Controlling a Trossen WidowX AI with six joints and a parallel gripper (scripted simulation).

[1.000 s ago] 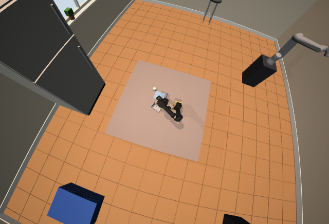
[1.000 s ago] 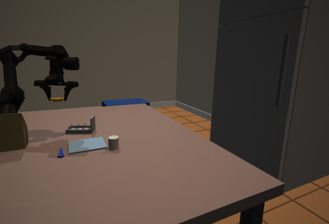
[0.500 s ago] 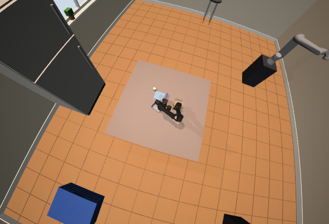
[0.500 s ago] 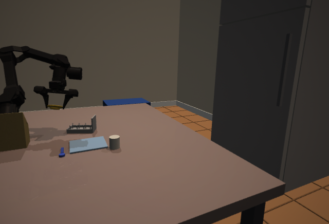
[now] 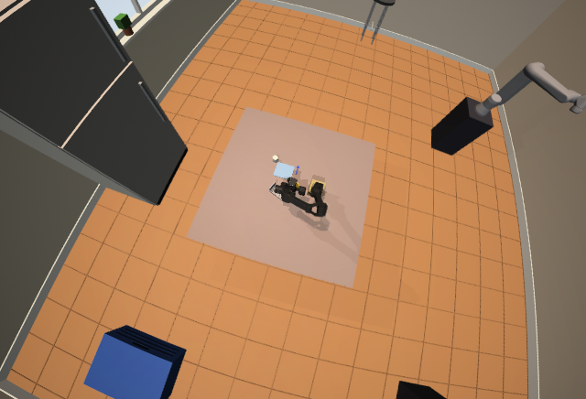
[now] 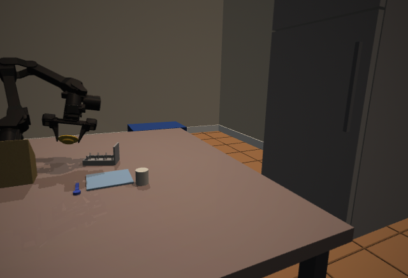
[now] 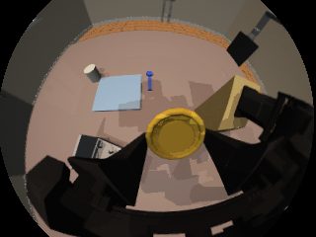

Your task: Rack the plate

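Observation:
The yellow round plate (image 6: 68,141) (image 7: 175,143) is held by its rim between the two fingers, roughly flat with a slight tilt, in the air above the table. My gripper (image 6: 68,139) (image 7: 174,133) is shut on it, one finger at each side. The grey dish rack (image 6: 99,162) (image 7: 86,146) stands on the table, with short pegs and a tall panel at one end. In the exterior view the plate is left of the rack and higher, apart from it. In the wrist view my left finger hides part of the rack. The arm covers part of it in the top view.
A light blue flat board (image 5: 284,170) (image 6: 108,179) (image 7: 118,94) lies near the rack. A whitish cup (image 5: 275,158) (image 6: 141,176) (image 7: 92,74) stands beside it. A blue spoon-like thing (image 6: 76,189) (image 7: 149,81) lies at its other side. A yellowish block (image 6: 16,162) (image 7: 227,106) stands by the arm's base.

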